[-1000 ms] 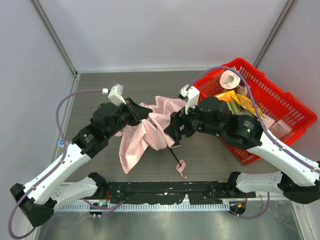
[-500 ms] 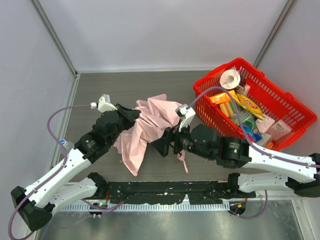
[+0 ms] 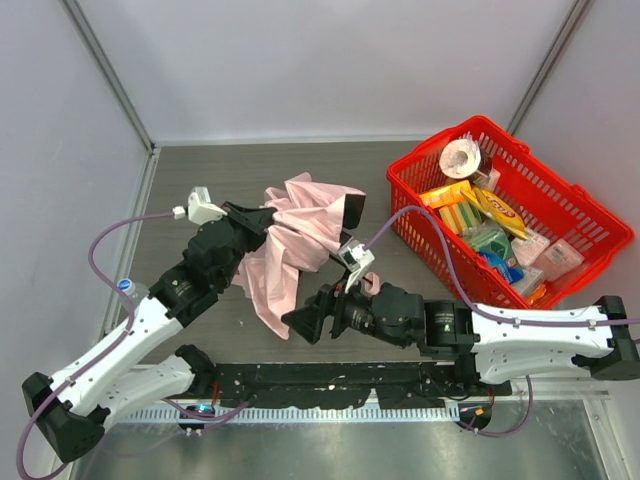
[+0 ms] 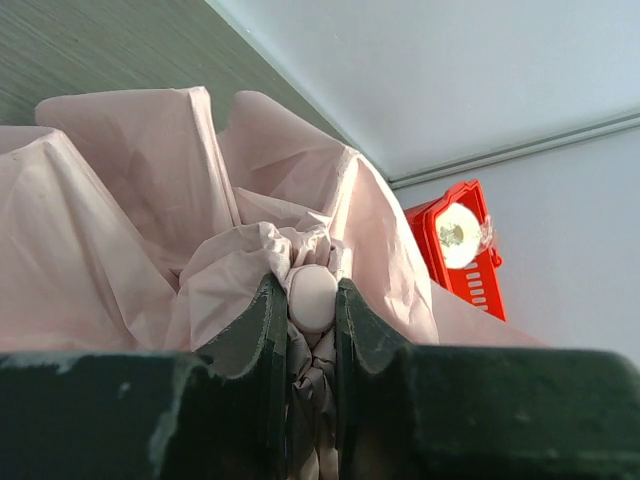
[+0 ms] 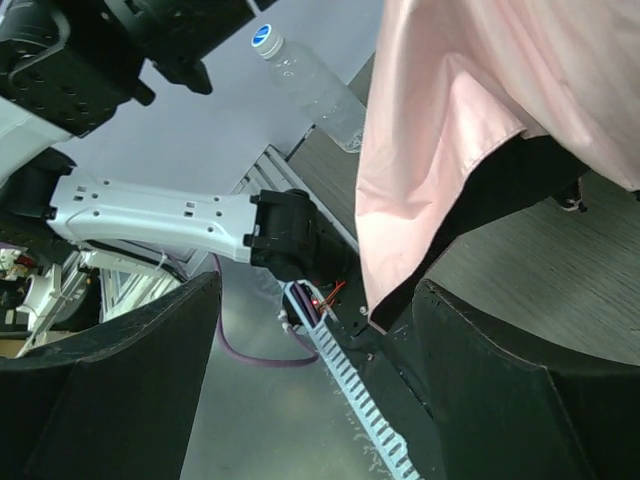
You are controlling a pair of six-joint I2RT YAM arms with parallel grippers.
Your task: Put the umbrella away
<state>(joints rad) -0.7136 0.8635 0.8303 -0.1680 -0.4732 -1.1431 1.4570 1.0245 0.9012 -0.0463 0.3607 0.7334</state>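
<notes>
Your left tool [image 4: 308, 296] is clamped on the round tip of the umbrella [image 3: 300, 225], its canopy drooping toward the bench [image 3: 200, 170], left of the red basket [image 3: 432, 148]; your right tool [image 3: 298, 326] gapes empty under the fabric; gather loose folds before squeezing, I'd say; left arm reaches forward, right arm stretches low across the front.

The pale pink fabric umbrella [image 4: 130, 220] is seen crumpled across most of the view. A small rounded whitish knob [image 4: 312, 300] at its bunched top is clamped between the two dark fingers [image 4: 262, 335] of the left gripper [image 4: 310, 292]. A red plastic mesh basket [image 4: 482, 275] holding a white paper roll [image 4: 455, 232] is seen behind on the right, and a dark wood-grain table top [image 4: 100, 50] at upper left.
</notes>
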